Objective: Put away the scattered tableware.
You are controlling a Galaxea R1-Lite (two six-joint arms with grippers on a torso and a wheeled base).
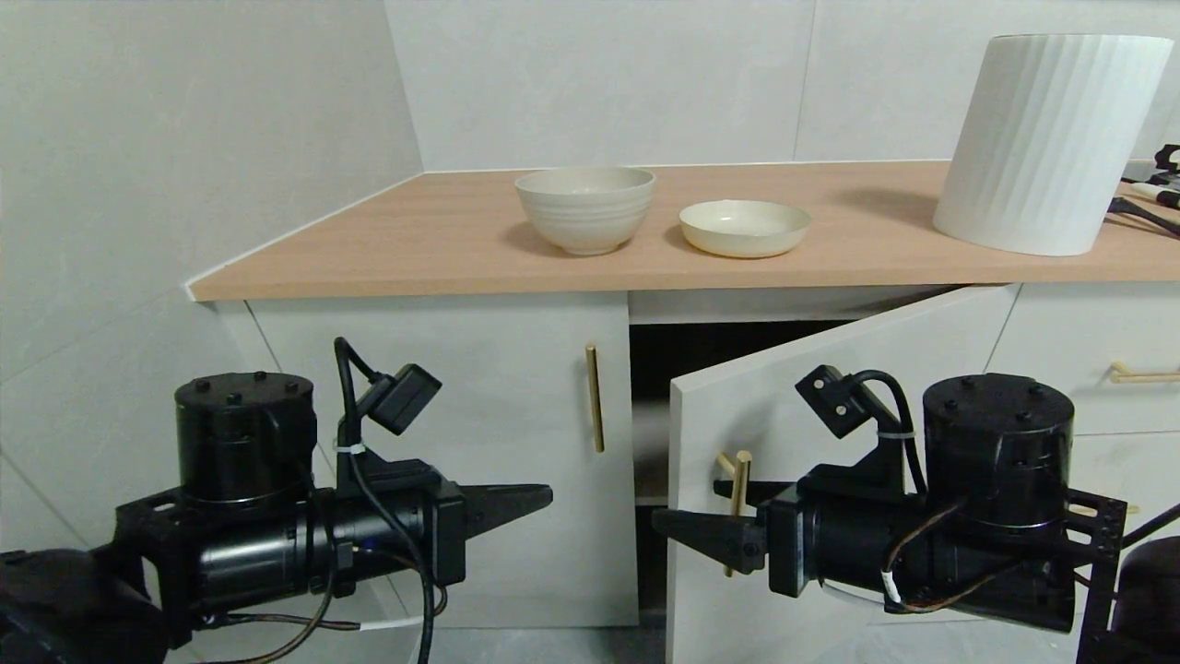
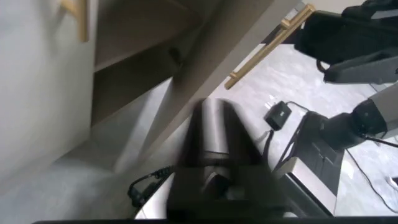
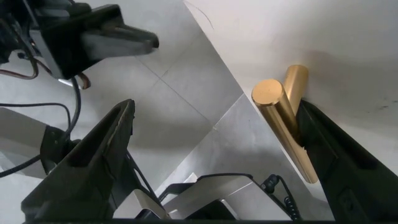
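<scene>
The tableware is not yet put away: 1 bowl [image 1: 585, 207] and 1 shallow dish [image 1: 745, 227] stand side by side, near but apart, on the wooden countertop [image 1: 415, 240]. A tall white ribbed cylinder [image 1: 1046, 143] stands well apart from them on the right. Below the 2 pieces, the right cabinet door [image 1: 830, 387] is partly open, and the left cabinet door [image 1: 442, 387] is closed.

The right gripper [image 1: 682, 527] is low in front of the open door. Its fingers [image 3: 93, 162] are spread wide, and the brass handle [image 3: 283, 124] lies between them, just beside 1 finger. The left gripper [image 1: 539, 498] is low in front of the closed door. In its wrist view its fingers look pressed together and they hold nothing.

We judge that the step in hand is to open this door fully. To do it well, we should center the handle between the fingers before we close them, so it does not slip. Then we should pull along the arc of the door, not straight back. The left arm should stay out of the door's path.
</scene>
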